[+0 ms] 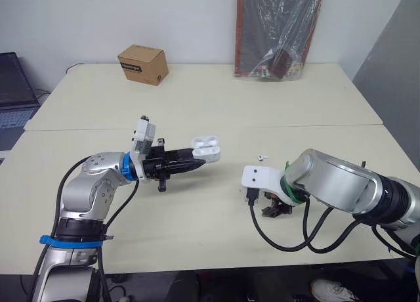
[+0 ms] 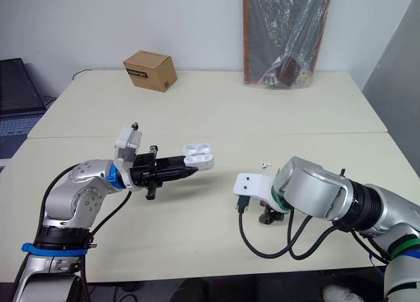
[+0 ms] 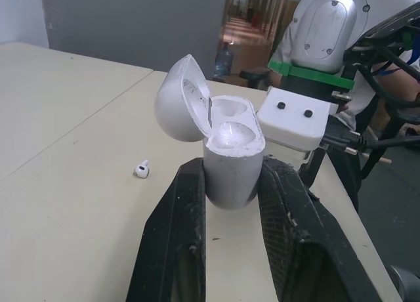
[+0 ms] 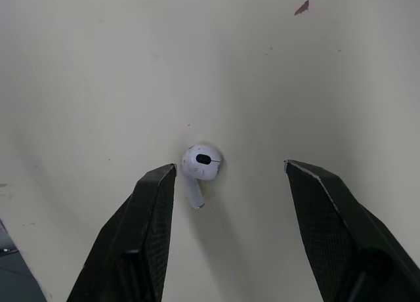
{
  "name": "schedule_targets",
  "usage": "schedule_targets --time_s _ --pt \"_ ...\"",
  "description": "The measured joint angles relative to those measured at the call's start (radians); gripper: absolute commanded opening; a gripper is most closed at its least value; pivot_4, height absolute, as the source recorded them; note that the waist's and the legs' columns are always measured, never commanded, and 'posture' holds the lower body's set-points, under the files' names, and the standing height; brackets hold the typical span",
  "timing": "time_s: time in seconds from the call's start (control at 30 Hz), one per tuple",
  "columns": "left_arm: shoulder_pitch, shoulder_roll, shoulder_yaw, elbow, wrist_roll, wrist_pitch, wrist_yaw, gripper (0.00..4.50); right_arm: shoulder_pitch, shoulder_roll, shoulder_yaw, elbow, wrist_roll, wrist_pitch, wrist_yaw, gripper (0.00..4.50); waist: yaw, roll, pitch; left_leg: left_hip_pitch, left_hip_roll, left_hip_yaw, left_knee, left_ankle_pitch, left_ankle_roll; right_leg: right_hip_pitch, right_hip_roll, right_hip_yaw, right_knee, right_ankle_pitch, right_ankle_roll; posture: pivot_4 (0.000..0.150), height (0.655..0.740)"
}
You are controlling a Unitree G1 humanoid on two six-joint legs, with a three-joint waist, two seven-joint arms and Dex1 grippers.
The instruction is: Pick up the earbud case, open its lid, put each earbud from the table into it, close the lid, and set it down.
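My left gripper is shut on the white earbud case and holds it above the table's middle. In the left wrist view the black fingers clamp the case by its sides; its lid is swung open and both wells look empty. One white earbud lies on the table to the right of the case. My right gripper points down at the table near the front edge. In the right wrist view it is open, with a second earbud lying between its fingers, close to one of them.
A cardboard box sits at the table's back left. A black plastic bag leans on the wall at the back right. A laptop stands off the far left. Black cables loop from my right wrist back up to the arm.
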Motion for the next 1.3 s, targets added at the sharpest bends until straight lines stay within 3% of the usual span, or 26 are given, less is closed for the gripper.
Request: schedule_targets --time_s 1.03,1.13,1.2,1.3 --pt "-0.022 0.033 -0.018 -0.006 -0.001 0.050 -0.009 0.82 0.012 0.006 -0.039 0.060 0.426 -0.002 -0.405 2.73 0.000 0.000 0.000 0.000 0.000 0.000 0.000 0.000 0.000 0.000 0.000 0.000 0.000 -0.002 0.003 0.150 0.7400" --pt "-0.023 0.033 -0.020 -0.003 -0.001 0.049 -0.009 0.82 0.009 -0.003 -0.039 0.061 0.460 -0.002 -0.436 2.12 0.000 0.000 0.000 0.000 0.000 0.000 0.000 0.000 0.000 0.000 0.000 0.000 0.000 -0.002 0.003 0.150 0.7400" --pt "-0.023 0.033 -0.020 -0.003 -0.001 0.047 -0.009 0.82 0.006 -0.007 -0.039 0.063 0.478 -0.001 -0.459 1.47 0.000 0.000 0.000 0.000 0.000 0.000 0.000 0.000 0.000 0.000 0.000 0.000 0.000 -0.002 0.003 0.150 0.7400" --pt "-0.023 0.033 -0.020 -0.003 -0.001 0.046 -0.008 0.82 0.001 -0.010 -0.038 0.065 0.509 0.000 -0.484 1.47 0.000 0.000 0.000 0.000 0.000 0.000 -0.001 0.000 0.000 0.000 0.000 0.000 0.000 -0.002 0.003 0.150 0.7400"
